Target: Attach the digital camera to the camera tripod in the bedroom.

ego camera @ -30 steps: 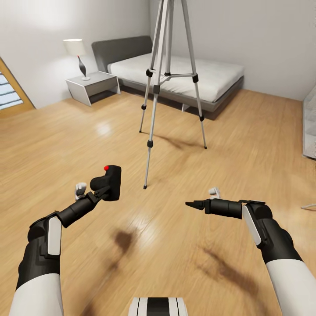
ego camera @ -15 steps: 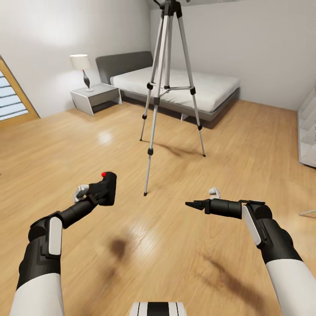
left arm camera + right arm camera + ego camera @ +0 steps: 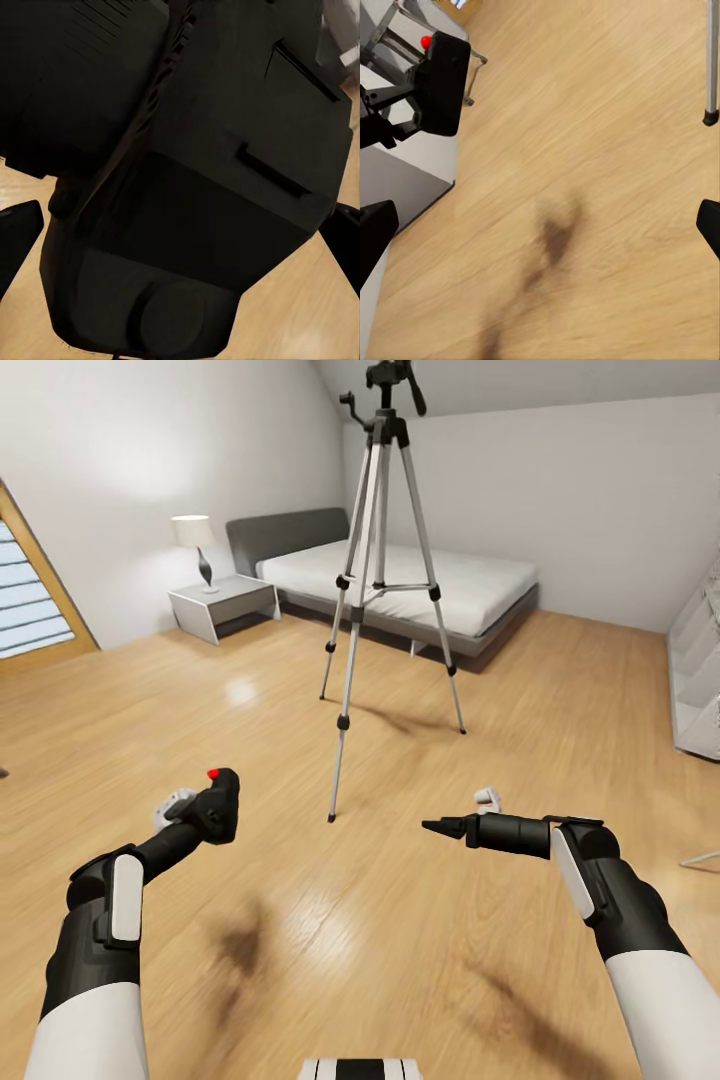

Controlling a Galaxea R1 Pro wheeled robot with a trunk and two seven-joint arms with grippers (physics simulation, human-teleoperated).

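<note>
Across the bedroom, a light wood floor (image 3: 520, 690) runs to white walls under a sloped ceiling, with a wood-framed window (image 3: 35, 595) at the left edge of the head view. Against the far wall stands a grey bed (image 3: 400, 575) with a white mattress, and just beside its head a low white nightstand (image 3: 222, 605) carries a lamp (image 3: 197, 545) with a white shade. A pale shelf unit (image 3: 697, 670) shows at the right edge. Between the robot and the bed stands the camera tripod (image 3: 375, 575), upright on three silver legs with black joints and feet, its black head and pan handle near the top of the head view; one foot is planted on the floor ahead of the robot, between the two arms. The left arm reaches forward on the left, and the left pincer (image 3: 200, 818) is closed on the digital camera (image 3: 220, 805), a small black block held above the floor with its red button at the top, well apart from the tripod. The left wrist view shows the camera's dark body (image 3: 202, 195) close up. The right pincer (image 3: 438, 826) points toward the left, its fingers wide apart in the right wrist view and holding nothing; that view also catches the camera (image 3: 442, 82) and one tripod foot (image 3: 709, 116).
</note>
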